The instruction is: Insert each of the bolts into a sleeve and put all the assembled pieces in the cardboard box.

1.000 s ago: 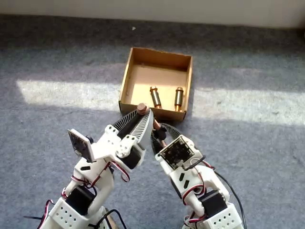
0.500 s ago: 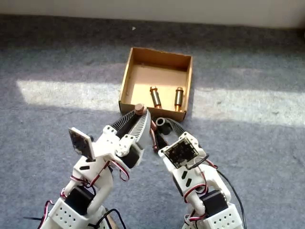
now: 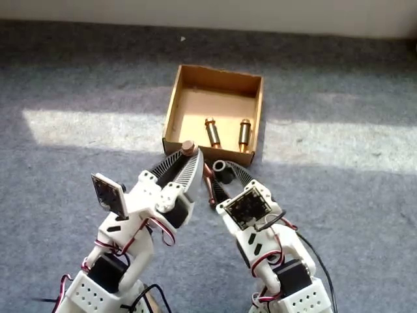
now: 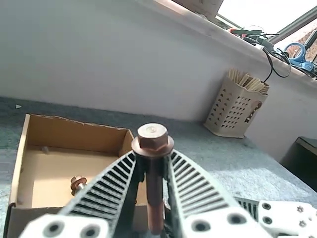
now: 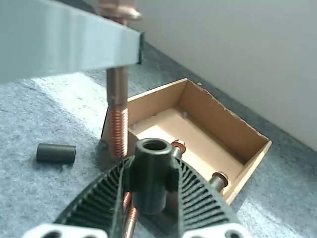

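My left gripper (image 3: 186, 156) is shut on a copper bolt (image 3: 188, 147), held head-up just in front of the cardboard box (image 3: 171, 107); the bolt (image 4: 152, 168) stands between its fingers. My right gripper (image 3: 221, 173) is shut on a black sleeve (image 3: 221, 167), open end up, just right of the bolt. In the right wrist view the bolt's thread (image 5: 118, 131) hangs beside and slightly above the sleeve (image 5: 150, 173), apart from it. Two assembled pieces (image 3: 212, 132) (image 3: 244, 134) lie in the box.
A second bolt (image 3: 208, 186) lies on the grey carpet under the grippers, and a loose black sleeve (image 5: 56, 152) lies on the carpet near the box's front corner. The box's front wall (image 5: 148, 101) stands close behind both grippers.
The right gripper has carried its sleeve a little right and toward the box, away from the bolt. The left gripper with the bolt has shifted slightly left.
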{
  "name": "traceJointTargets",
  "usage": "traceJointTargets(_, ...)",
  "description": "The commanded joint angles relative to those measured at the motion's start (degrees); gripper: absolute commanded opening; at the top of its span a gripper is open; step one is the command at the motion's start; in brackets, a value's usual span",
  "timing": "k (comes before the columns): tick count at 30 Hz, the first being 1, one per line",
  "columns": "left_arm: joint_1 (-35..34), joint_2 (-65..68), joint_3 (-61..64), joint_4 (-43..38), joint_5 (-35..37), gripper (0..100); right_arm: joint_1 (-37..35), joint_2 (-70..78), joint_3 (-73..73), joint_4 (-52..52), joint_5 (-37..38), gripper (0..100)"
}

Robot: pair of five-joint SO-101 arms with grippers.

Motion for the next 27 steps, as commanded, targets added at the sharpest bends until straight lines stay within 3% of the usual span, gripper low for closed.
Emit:
traceJointTargets(1, -1.54, -0.75, -1.63, -2.99, 4.40, 1, -0.40, -0.84, 8.13, -2.15, 0.62, 0.5)
traceJointTargets(15, -1.10, -0.48, -1.01, -9.58, 8.88, 1, -0.48, -0.75, 8.04, -2.07, 0.62, 0.5)
traceJointTargets(27, 0.22, -0.31, 0.84, -9.58, 8.70, 1, -0.57, -0.75, 8.04, -1.98, 0.62, 0.5)
